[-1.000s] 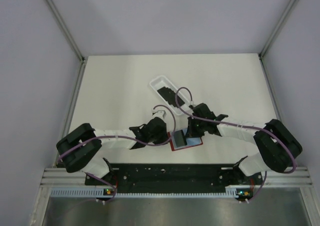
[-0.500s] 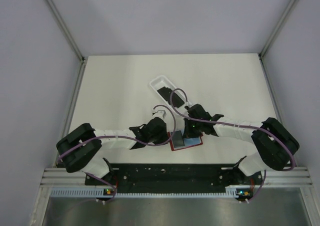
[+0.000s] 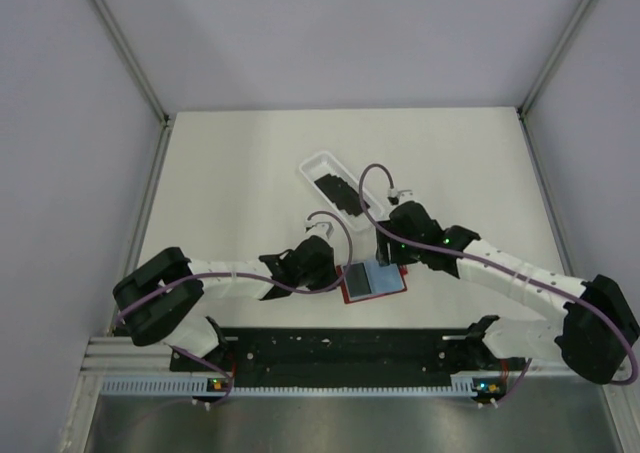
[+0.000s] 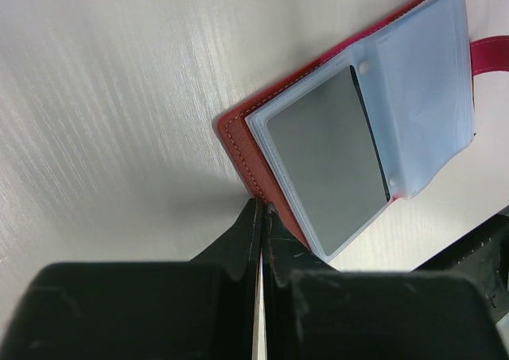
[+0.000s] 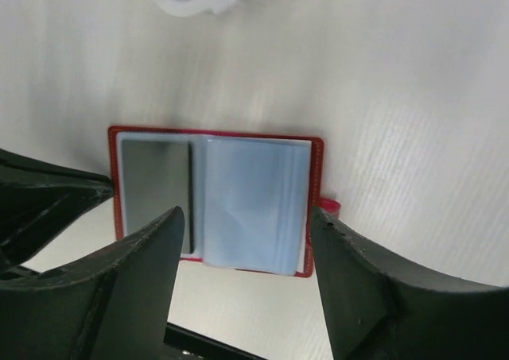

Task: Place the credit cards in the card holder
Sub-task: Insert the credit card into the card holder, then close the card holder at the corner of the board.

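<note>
The left gripper (image 4: 260,210), jaws closed, is touching the open card holder (image 3: 375,281); the right gripper (image 5: 245,221), jaws spread, is hovering above it.

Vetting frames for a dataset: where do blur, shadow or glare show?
Left wrist: the left tool is a dark blur, the card holder sharp, a faint shadow at its corner. Right wrist: the right tool fairly sharp, holder blurred. Top external: even, flat light, no glare.

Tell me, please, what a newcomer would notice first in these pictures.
The open red wallet lies at the front, a dark card in one sleeve. The left gripper is shut at its edge; the right gripper hangs open above. Behind, a white tray holds black cards.
</note>
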{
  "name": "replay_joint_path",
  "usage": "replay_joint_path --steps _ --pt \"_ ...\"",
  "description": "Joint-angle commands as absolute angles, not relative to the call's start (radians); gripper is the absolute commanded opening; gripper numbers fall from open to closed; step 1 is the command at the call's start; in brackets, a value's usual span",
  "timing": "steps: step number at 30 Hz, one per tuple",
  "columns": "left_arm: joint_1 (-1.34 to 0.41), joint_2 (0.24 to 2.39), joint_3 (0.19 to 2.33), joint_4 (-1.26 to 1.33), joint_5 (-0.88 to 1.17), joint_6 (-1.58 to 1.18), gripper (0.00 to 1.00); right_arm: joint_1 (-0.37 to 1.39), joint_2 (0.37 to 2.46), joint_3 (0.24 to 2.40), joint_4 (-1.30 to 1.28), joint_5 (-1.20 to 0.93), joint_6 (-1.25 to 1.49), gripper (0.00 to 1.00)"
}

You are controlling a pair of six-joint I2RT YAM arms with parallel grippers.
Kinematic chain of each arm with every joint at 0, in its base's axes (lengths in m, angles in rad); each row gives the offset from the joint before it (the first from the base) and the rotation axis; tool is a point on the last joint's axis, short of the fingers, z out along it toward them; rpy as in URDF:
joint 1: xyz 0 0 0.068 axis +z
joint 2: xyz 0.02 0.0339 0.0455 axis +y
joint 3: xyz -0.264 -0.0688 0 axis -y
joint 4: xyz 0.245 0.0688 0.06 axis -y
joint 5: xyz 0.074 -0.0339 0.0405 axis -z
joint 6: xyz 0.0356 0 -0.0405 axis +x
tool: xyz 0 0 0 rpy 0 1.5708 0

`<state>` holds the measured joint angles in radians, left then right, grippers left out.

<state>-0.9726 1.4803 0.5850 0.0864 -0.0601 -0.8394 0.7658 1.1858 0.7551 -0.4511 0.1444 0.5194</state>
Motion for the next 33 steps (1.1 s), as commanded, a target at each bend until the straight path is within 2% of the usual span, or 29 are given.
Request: replay_joint_path --steps 1,8,11,18,27,33 --pt "-0.979 1.486 0.583 0.094 -0.063 -0.836 0.0 0.776 1.195 0.792 -0.572 0.281 0.497 0.66" --pt "-0.979 1.49 0.588 0.091 -0.06 -0.835 0.0 0.775 1.298 0.795 -0.594 0.322 0.517 0.69" --pt "-0.979 1.485 0.581 0.092 -0.061 -0.834 0.0 0.775 1.33 0.793 -0.58 0.35 0.515 0.64" --pt "-0.979 1.488 0.583 0.098 -0.055 -0.838 0.0 0.775 1.338 0.772 -0.546 0.365 0.525 0.35" --pt "-0.979 1.493 0.583 0.107 -0.049 -0.834 0.0 0.775 1.184 0.741 -0.509 0.353 0.512 0.0" --pt "-0.979 1.499 0.581 0.121 -0.04 -0.836 0.0 0.775 1.083 0.749 -0.448 0.142 0.488 0.0"
